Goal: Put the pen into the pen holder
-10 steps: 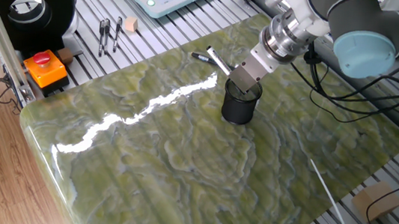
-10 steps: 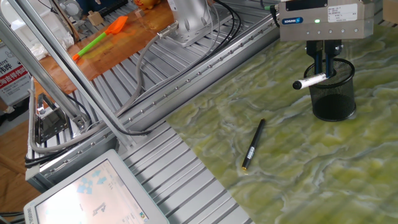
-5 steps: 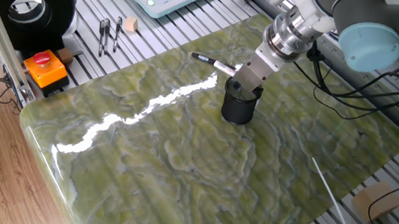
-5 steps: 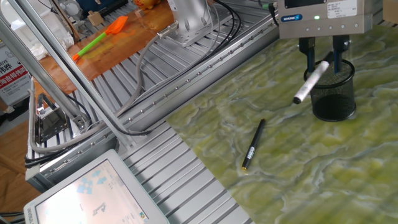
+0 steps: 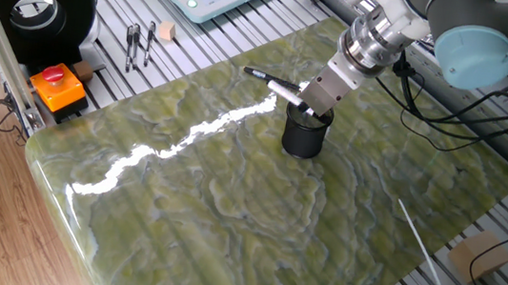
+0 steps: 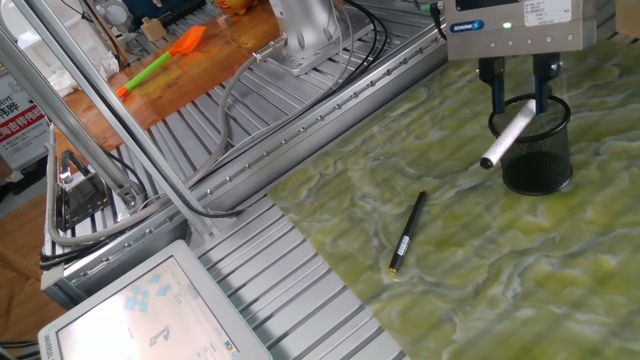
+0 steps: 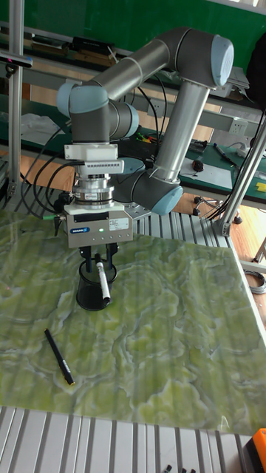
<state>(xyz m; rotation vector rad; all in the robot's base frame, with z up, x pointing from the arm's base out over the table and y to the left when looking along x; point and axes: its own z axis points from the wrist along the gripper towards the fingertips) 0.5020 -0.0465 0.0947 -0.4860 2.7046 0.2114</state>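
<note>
White pen [image 6: 508, 133] tilted between gripper [image 6: 518, 97] fingers — above pen holder [image 6: 536, 158]

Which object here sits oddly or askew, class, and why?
The pen lies tilted on the holder's rim between the open fingers of the hand, its upper end over the pen holder and its lower end poking outside the rim, not upright inside. A dark pen lies loose on the table.

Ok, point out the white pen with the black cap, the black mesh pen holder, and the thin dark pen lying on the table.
white pen with black cap [image 6: 508, 133], the other fixed view, mid-barrel
black mesh pen holder [image 6: 540, 165], the other fixed view, mesh wall
thin dark pen [image 6: 406, 233], the other fixed view, mid-shaft
</note>
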